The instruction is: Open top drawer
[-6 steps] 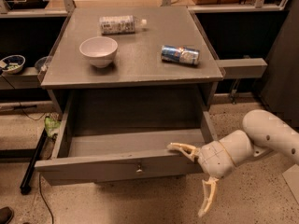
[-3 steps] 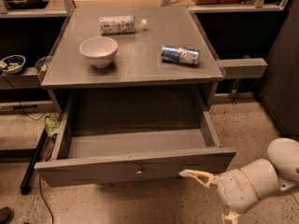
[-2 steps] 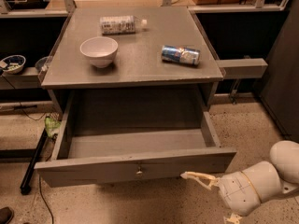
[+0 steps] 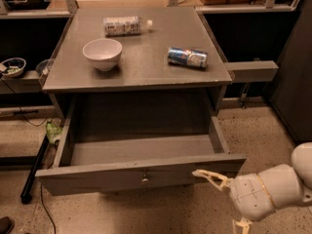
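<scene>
The top drawer [image 4: 97,177] of the grey cabinet stands pulled far out, its shallow grey box bare inside. A small round metal knob [image 4: 145,179] sits at the middle of its front panel. My gripper [image 4: 219,201] hovers low at the right, just off the drawer's right front corner. It is open, holding nothing. One pale finger [image 4: 209,177] points left toward the panel's right end without clearly touching it. The other finger runs down out of the picture's bottom edge.
On the cabinet top [image 4: 146,72] stand a white bowl [image 4: 102,53], a lying plastic bottle [image 4: 124,26] and a lying can [image 4: 187,57]. A side shelf [image 4: 251,71] juts out at the right. A black bar [image 4: 34,169] and cables lie on the floor at left.
My arm has drawn back to the right, away from the drawer's right front corner. The drawer stays pulled out and has not shifted.
</scene>
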